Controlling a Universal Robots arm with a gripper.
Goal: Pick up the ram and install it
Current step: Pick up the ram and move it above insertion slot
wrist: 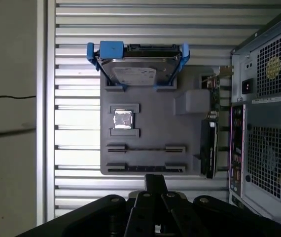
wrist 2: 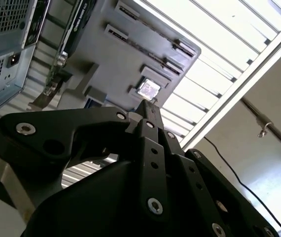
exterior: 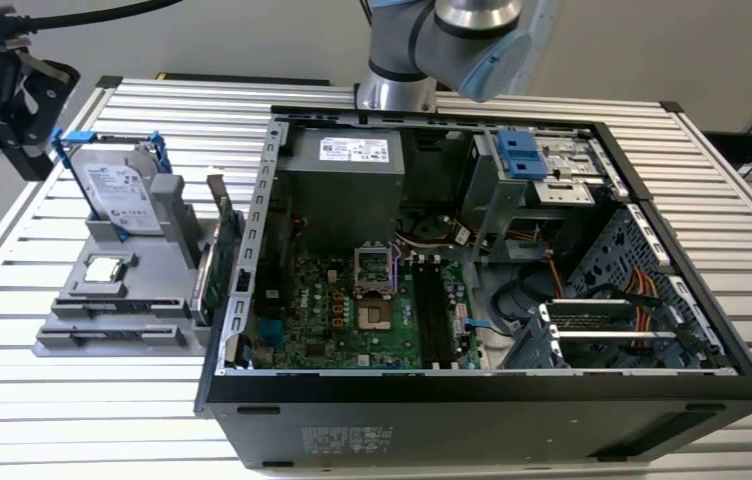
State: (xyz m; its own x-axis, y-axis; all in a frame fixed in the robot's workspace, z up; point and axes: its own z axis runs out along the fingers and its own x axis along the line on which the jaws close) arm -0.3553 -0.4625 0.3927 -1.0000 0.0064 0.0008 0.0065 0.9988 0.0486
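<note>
First wrist view: ram (wrist: 145, 168), thin dark strip, edge-on in grey holder (wrist: 155, 123)

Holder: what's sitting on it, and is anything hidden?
On the holder: a hard drive, a silver chip, an expansion card on edge, and thin strips in two slots. The drive covers what lies beneath it.

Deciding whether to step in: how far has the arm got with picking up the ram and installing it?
Nothing looks done yet: the ram, a slim strip seen edge-on, appears seated in a slot of the grey plastic tray. In hand: nothing; the black gripper hangs near that tray, shut and empty. Left: both pickup and installing in the open black computer case.
</note>
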